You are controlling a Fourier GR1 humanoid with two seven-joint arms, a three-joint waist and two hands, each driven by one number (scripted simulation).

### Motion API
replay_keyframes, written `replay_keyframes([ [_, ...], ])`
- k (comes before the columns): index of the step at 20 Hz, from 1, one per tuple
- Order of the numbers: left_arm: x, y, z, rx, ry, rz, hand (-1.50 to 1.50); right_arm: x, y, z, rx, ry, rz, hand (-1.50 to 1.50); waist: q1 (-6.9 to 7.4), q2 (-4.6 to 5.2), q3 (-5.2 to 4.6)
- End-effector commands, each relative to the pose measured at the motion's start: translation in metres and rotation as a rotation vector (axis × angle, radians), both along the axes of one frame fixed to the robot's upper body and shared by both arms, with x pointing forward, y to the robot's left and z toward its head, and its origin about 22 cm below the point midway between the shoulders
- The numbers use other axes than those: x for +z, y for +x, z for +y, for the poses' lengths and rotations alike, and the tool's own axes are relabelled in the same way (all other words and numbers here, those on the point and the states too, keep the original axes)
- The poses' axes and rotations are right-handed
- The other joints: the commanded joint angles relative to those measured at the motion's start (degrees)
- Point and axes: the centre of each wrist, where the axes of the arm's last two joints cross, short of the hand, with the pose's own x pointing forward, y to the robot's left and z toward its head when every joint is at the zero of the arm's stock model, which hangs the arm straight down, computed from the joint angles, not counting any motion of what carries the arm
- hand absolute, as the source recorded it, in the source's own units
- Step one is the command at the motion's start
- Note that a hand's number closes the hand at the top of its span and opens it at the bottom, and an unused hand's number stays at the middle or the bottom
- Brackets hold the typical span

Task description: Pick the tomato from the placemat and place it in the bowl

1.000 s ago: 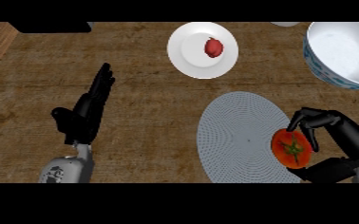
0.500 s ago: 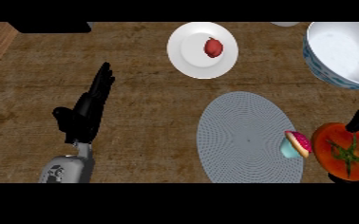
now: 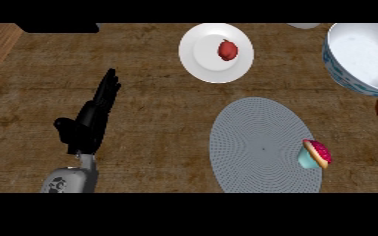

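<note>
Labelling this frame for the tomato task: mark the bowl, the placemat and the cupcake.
bowl (image 3: 358,50), head view, on its bare white inside.
placemat (image 3: 255,135), head view, on its bare grey middle.
cupcake (image 3: 317,153), head view, on its pink top.

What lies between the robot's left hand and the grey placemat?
Only bare wooden counter, seen in the head view: nothing stands between the open left hand and the placemat.

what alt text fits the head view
A round grey placemat on a wooden counter holds only a cupcake at its right edge. Beyond it sit a white plate with a small red fruit and a bowl. The left hand rests open at left.
</note>
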Motion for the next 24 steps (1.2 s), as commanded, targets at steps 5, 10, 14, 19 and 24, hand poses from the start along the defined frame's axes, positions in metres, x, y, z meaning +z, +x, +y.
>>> replay_keyframes([
  [5,-0.006,0.008,-0.011,-0.027,-0.016,0.008,0.0,0.026,0.051,-0.004,-0.117,-0.028,0.019,1.5,0.37,0.24,0.03],
  [10,0.011,0.005,-0.011,-0.044,-0.007,0.004,0.0,0.035,0.079,-0.025,-0.261,-0.145,0.042,1.5,1.16,0.45,0.05],
  [14,0.002,0.012,-0.003,-0.01,0.005,0.003,0.0,0.014,0.094,-0.043,-0.315,-0.313,0.035,1.5,1.09,0.76,0.07],
  [19,0.003,0.009,-0.005,-0.041,-0.01,-0.013,0.0,-0.035,0.132,-0.074,-0.374,-0.344,0.034,1.5,1.54,0.74,0.12],
  [24,0.006,0.008,-0.01,-0.036,-0.008,-0.01,0.0,-0.044,0.154,-0.115,-0.431,-0.341,0.081,1.5,1.94,0.78,0.14],
])
